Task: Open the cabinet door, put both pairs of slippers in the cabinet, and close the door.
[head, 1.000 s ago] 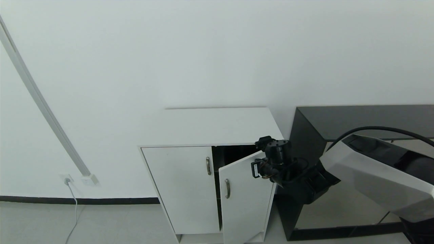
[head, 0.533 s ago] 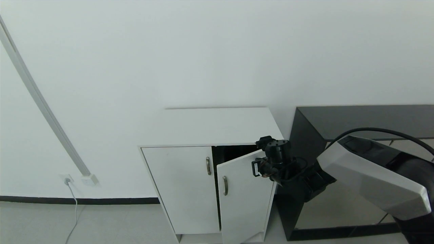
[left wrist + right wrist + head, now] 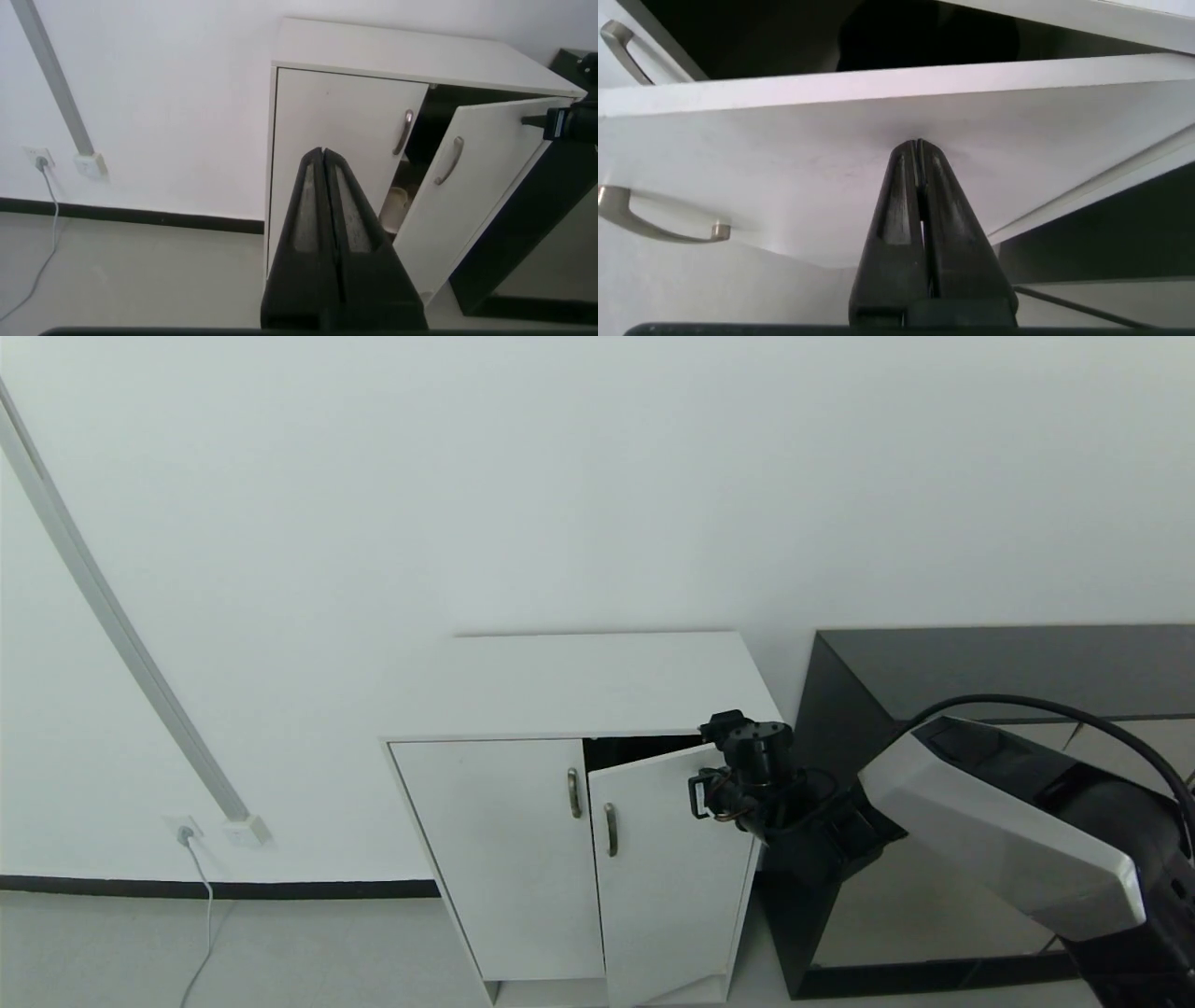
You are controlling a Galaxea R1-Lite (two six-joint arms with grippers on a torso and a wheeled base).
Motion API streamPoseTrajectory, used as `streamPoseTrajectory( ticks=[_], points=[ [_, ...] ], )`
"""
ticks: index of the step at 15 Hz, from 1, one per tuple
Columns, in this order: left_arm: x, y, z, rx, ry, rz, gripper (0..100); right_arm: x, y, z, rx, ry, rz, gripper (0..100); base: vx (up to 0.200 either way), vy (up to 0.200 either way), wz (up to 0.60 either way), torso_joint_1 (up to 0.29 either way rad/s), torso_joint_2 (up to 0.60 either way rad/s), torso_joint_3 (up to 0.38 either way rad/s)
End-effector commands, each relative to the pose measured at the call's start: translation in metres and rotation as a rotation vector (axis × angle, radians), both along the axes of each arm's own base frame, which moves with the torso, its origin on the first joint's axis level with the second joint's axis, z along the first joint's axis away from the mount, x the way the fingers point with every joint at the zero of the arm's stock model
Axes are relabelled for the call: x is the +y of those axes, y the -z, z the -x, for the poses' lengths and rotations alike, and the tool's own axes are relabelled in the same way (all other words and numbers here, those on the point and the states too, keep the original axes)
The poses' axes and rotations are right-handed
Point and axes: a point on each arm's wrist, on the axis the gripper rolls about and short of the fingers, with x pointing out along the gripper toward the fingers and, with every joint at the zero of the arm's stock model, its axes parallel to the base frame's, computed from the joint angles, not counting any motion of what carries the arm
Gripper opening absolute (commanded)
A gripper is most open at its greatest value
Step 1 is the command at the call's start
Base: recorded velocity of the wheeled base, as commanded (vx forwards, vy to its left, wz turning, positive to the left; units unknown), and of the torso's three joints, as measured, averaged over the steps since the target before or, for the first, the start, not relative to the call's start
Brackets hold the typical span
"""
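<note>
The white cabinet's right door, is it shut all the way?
No, slightly open. The white right cabinet door stands angled out, with a dark gap above its top edge.

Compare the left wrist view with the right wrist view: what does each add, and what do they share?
Left wrist view: the shut left gripper off from the cabinet, plus a wall socket. Right wrist view: the shut right gripper with its tips at the face of the right door. Shared: that door ajar and both handles.
</note>
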Motion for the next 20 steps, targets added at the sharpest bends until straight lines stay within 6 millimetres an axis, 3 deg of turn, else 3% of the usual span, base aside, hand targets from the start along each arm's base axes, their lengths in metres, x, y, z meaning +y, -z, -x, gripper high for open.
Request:
streamPoseTrajectory(
  ticks=[1,20],
  points=[
    [0.000,0.000,0.000,0.000,0.000,0.001,0,0.000,0.003,-0.001,0.002,0.001,0.001,0,0.000,0.000,0.00,0.000,0.00,0.000],
    [0.000,0.000,0.000,0.000,-0.002,0.001,0,0.000,0.002,-0.029,-0.011,0.029,0.007,0,0.000,0.000,0.00,0.000,0.00,0.000]
  ],
)
